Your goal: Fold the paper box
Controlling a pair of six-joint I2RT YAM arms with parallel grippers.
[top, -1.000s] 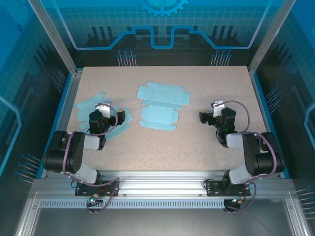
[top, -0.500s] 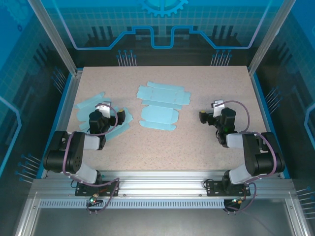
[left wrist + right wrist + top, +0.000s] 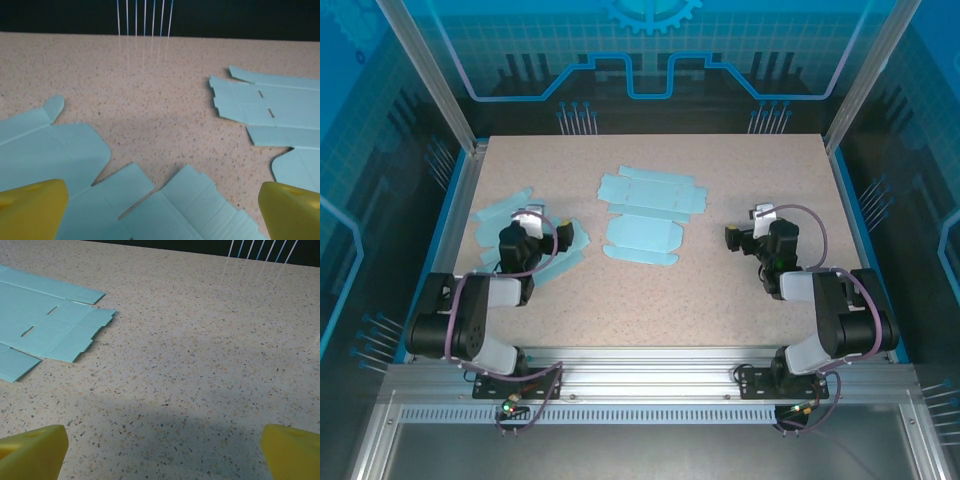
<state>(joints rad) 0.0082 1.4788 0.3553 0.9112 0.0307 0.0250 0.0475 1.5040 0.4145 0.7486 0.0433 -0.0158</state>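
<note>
Folding is not starting yet. The left gripper [image 3: 527, 222] is hovering wide open just above a flat paper box [image 3: 75, 155] on the tabletop [image 3: 720, 290]. A second sheet [image 3: 650, 215] is lying ahead and to its right. The right gripper [image 3: 760, 222] is idling open too. Next, I'd guess, comes pinching a flap.

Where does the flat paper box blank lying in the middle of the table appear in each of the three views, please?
Top external: the paper box blank lies at the centre, slightly toward the far edge.
Left wrist: it lies against the right edge, around mid-height.
Right wrist: it lies in the upper left, cut off by the left edge.
Shared landmark: the speckled table beneath it.
</note>
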